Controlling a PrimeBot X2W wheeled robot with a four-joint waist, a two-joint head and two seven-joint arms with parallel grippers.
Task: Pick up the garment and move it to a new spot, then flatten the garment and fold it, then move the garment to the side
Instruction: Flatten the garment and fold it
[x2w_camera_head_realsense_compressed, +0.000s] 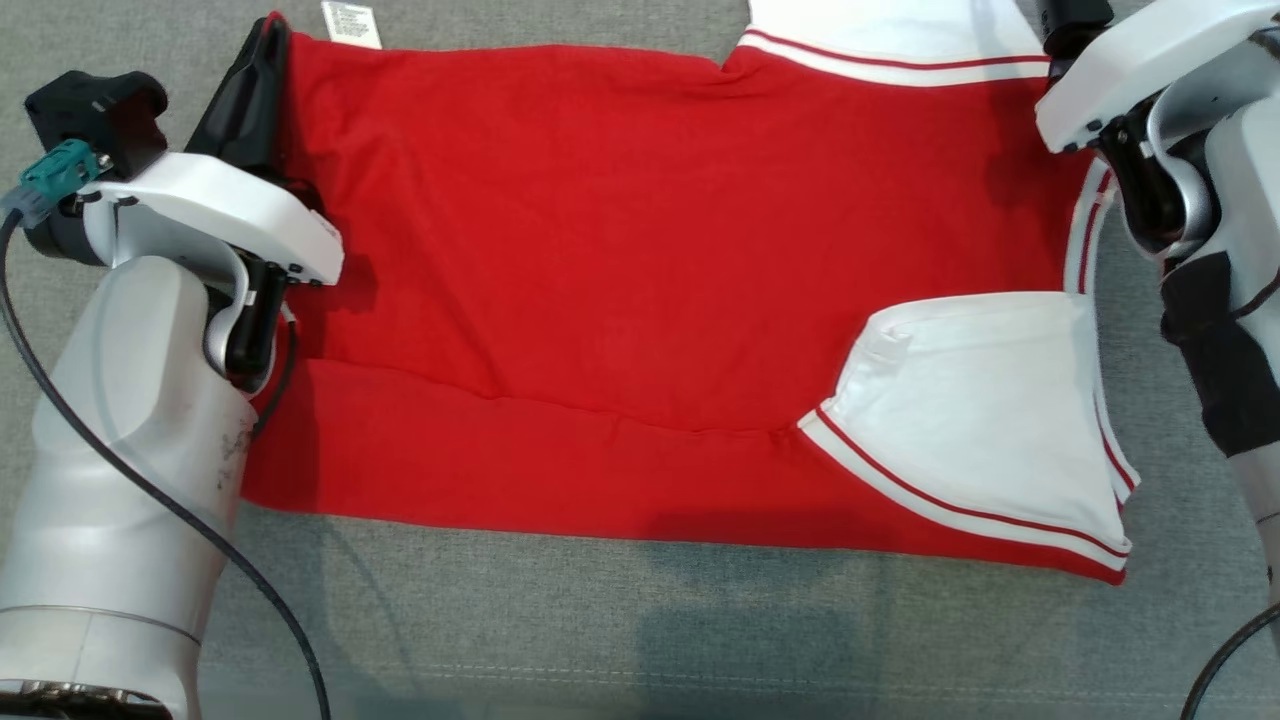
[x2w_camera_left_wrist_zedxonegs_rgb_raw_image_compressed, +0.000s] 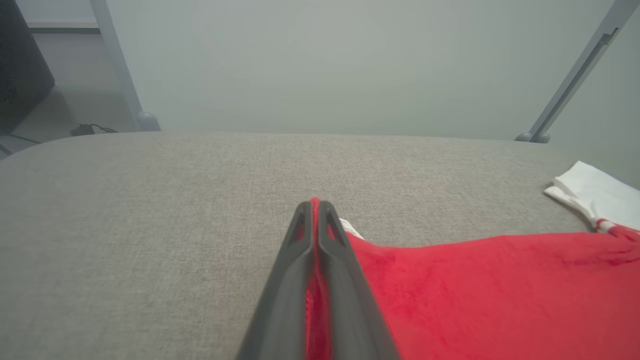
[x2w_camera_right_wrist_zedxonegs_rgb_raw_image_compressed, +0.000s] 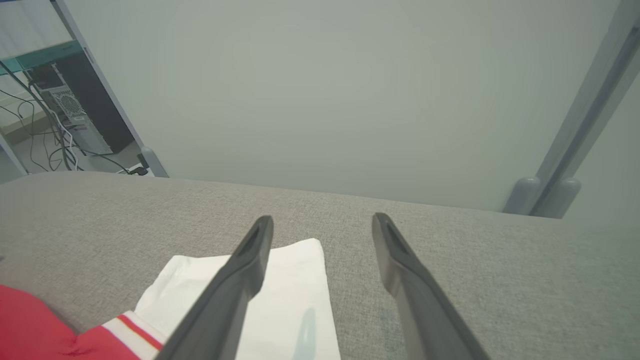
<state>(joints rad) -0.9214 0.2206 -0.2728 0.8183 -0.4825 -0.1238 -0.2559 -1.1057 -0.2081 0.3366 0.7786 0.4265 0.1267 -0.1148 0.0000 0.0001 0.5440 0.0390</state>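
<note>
The garment (x2w_camera_head_realsense_compressed: 620, 270) is a red shirt with white, red-striped sleeves, lying spread across the grey padded table (x2w_camera_head_realsense_compressed: 620, 620). One white sleeve (x2w_camera_head_realsense_compressed: 990, 410) is folded in over the body at the lower right. My left gripper (x2w_camera_head_realsense_compressed: 272, 35) is shut on the garment's far left corner, beside a white label (x2w_camera_head_realsense_compressed: 351, 22). In the left wrist view red cloth (x2w_camera_left_wrist_zedxonegs_rgb_raw_image_compressed: 500, 295) is pinched between the closed fingers (x2w_camera_left_wrist_zedxonegs_rgb_raw_image_compressed: 287, 280). My right gripper (x2w_camera_right_wrist_zedxonegs_rgb_raw_image_compressed: 322, 220) is open above the other white sleeve (x2w_camera_right_wrist_zedxonegs_rgb_raw_image_compressed: 290, 300) at the far right, one finger over the sleeve and one over bare table.
Grey metal frame posts (x2w_camera_left_wrist_zedxonegs_rgb_raw_image_compressed: 122, 75) rise beyond the table's far edge (x2w_camera_left_wrist_zedxonegs_rgb_raw_image_compressed: 320, 135), in front of a pale wall. A computer tower and cables (x2w_camera_right_wrist_zedxonegs_rgb_raw_image_compressed: 65, 120) stand on the floor past the far left. Bare table lies in front of the garment.
</note>
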